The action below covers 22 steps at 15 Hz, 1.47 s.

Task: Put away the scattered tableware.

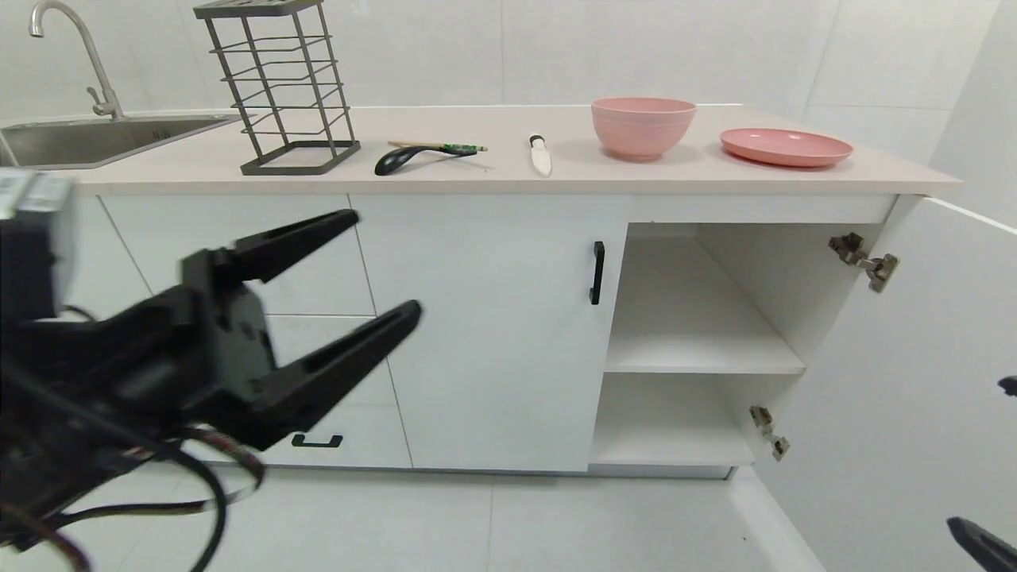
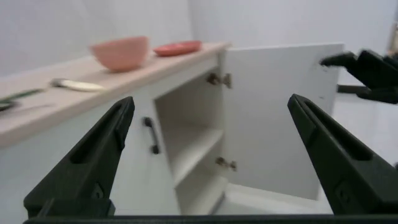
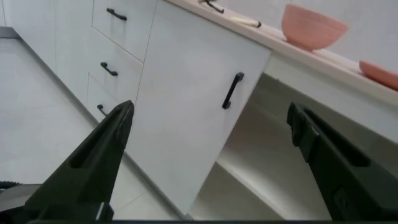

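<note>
On the counter (image 1: 199, 163) sit a pink bowl (image 1: 643, 127), a pink plate (image 1: 786, 147), a white knife (image 1: 540, 155), a black spoon (image 1: 397, 159) and chopsticks (image 1: 437, 146). My left gripper (image 1: 385, 262) hangs open and empty in front of the drawers, below counter height. My right gripper (image 1: 976, 454) is low at the right, by the open cabinet door (image 1: 906, 334), open and empty. The left wrist view shows the bowl (image 2: 121, 51), plate (image 2: 177, 47) and knife (image 2: 78, 85) beyond the left gripper (image 2: 208, 102). In the right wrist view, the bowl (image 3: 311, 26) stands past the right gripper (image 3: 210, 112).
A dark wire rack (image 1: 286, 87) stands at the counter's left, beside a steel sink (image 1: 95, 139) with a faucet (image 1: 79, 48). The right cabinet is open, with two bare shelves (image 1: 699, 334). A shut door with a black handle (image 1: 597, 272) adjoins it.
</note>
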{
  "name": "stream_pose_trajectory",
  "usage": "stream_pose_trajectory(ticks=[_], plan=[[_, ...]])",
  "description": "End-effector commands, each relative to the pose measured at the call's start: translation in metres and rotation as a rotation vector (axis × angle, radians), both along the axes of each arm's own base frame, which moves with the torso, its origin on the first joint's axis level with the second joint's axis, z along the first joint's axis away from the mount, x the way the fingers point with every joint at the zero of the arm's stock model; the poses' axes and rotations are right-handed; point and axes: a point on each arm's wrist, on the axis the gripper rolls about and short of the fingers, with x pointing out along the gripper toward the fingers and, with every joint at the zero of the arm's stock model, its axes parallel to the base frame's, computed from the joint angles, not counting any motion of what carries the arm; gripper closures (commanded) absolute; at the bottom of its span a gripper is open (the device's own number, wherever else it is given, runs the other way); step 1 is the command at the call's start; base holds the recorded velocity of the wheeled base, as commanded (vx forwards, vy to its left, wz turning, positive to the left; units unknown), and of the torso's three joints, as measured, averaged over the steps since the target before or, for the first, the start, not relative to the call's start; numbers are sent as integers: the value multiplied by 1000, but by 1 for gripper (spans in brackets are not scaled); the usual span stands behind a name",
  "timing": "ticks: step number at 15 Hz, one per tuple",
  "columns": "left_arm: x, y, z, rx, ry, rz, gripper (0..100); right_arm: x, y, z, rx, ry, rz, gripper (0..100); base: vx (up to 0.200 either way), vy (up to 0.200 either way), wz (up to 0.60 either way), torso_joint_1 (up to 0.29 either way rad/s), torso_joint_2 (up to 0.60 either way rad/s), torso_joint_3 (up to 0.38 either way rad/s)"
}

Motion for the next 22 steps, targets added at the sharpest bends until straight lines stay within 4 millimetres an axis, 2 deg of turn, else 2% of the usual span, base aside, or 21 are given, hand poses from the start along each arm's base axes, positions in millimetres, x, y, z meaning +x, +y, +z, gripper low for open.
stream_pose_trajectory(ticks=[1, 2, 4, 5, 6, 7, 8, 11, 14, 16, 18, 19, 22], plan=[[-79, 67, -13, -48, -96, 229, 0, -34, 1, -7, -5, -58, -47, 0, 0, 0, 0, 0, 0, 0], [-101, 78, -28, -37, -81, 291, 0, -49, 2, -16, -7, -67, -67, 0, 0, 0, 0, 0, 0, 0], [-131, 87, -56, -1, -33, 376, 0, -70, 4, -33, -10, -73, -33, 0, 0, 0, 0, 0, 0, 0], [-135, 88, -60, 7, -29, 384, 0, -73, 4, -36, -9, -77, -19, 0, 0, 0, 0, 0, 0, 0], [-159, 91, -85, 48, 2, 419, 0, -88, 4, -52, -11, -103, 19, 0, 0, 0, 0, 0, 0, 0], [-173, 93, -92, 48, 2, 419, 0, -89, 2, -54, 10, -90, -12, 0, 0, 0, 0, 0, 0, 0], [-177, 93, -99, 67, 19, 435, 0, -87, 1, -61, 31, -26, -84, 0, 0, 0, 0, 0, 0, 0], [-170, 95, -112, 71, 64, 549, 0, -84, -3, -75, 69, 145, -290, 0, 0, 0, 0, 0, 0, 0], [-167, 95, -129, 101, 224, 683, 0, -83, -6, -75, 142, 181, -413, 0, 0, 0, 0, 0, 0, 0], [-174, 94, -144, 110, 285, 742, 0, -83, -7, -75, 148, 179, -470, 0, 0, 0, 0, 0, 0, 0], [-173, 96, -143, 77, 285, 821, 0, -82, -9, -76, 162, 170, -580, 0, 0, 0, 0, 0, 0, 0], [-172, 99, -148, 65, 342, 963, 0, -82, -10, -78, 177, 182, -611, 0, 0, 0, 0, 0, 0, 0], [-172, 99, -148, 34, 359, 958, 0, -82, -12, -80, 265, 241, -672, 0, 0, 0, 0, 0, 0, 0]])
